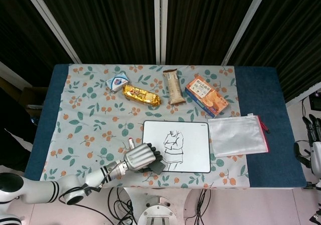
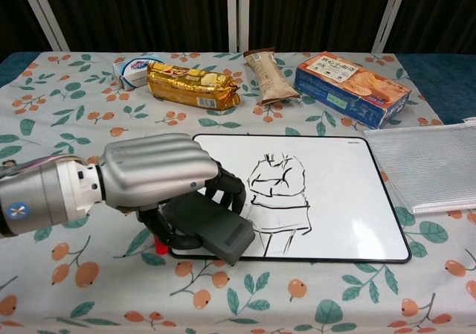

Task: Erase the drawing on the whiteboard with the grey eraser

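Note:
The whiteboard [image 1: 193, 135] [image 2: 349, 193] lies at the table's front centre with a black line drawing [image 1: 172, 149] [image 2: 279, 200] of a figure on it. My left hand [image 1: 138, 157] [image 2: 152, 174] grips the grey eraser [image 1: 155, 166] [image 2: 216, 230] over the board's front left corner, its leading end just beside the lower part of the drawing. Whether the eraser touches the board is not clear. My right hand [image 1: 314, 147] hangs off the table at the far right edge of the head view, fingers apart and holding nothing.
A red marker [image 2: 158, 242] [image 1: 131, 142] lies left of the board, mostly under my left hand. A mesh zip pouch [image 1: 237, 136] [image 2: 431, 167] sits right of the board. Behind it are a biscuit box [image 1: 206, 95], a snack bar [image 1: 173, 86], a gold packet [image 1: 141, 95] and a small white packet [image 1: 118, 80].

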Controlling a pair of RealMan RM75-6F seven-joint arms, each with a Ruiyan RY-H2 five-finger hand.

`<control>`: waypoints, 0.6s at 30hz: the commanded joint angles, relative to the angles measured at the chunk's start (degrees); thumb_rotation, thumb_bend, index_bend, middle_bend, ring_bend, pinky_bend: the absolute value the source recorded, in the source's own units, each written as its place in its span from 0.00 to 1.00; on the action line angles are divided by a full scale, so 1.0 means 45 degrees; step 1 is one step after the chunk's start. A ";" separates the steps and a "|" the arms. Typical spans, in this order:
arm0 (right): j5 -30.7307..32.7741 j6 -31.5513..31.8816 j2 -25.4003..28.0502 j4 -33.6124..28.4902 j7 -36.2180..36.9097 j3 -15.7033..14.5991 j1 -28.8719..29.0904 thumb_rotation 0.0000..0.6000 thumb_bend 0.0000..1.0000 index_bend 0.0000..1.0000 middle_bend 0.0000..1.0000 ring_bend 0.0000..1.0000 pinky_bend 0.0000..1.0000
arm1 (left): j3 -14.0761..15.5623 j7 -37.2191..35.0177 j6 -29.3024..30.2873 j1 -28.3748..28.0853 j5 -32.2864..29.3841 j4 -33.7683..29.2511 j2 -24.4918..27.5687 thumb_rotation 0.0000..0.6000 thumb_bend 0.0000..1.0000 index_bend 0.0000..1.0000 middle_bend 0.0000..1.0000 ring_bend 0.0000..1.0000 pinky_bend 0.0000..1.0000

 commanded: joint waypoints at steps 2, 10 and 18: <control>0.0089 0.0100 0.0128 -0.0050 0.0147 0.0097 -0.0050 1.00 0.40 0.00 0.00 0.00 0.00 | -0.0110 -0.0014 -0.0054 -0.0086 -0.0123 0.0240 -0.0277 1.00 0.31 0.60 0.53 0.51 0.54; 0.0137 0.0030 0.0217 -0.0039 0.0353 0.0114 -0.0049 1.00 0.40 0.00 0.00 0.00 0.00 | -0.0354 0.0015 -0.0237 -0.0307 -0.0370 0.0583 -0.0743 1.00 0.31 0.60 0.53 0.51 0.54; 0.0046 0.0049 0.0214 -0.0021 0.0388 0.0058 -0.0061 1.00 0.39 0.00 0.00 0.00 0.00 | -0.0710 -0.0056 -0.0509 -0.0627 -0.0727 0.1309 -0.1305 1.00 0.31 0.60 0.53 0.51 0.54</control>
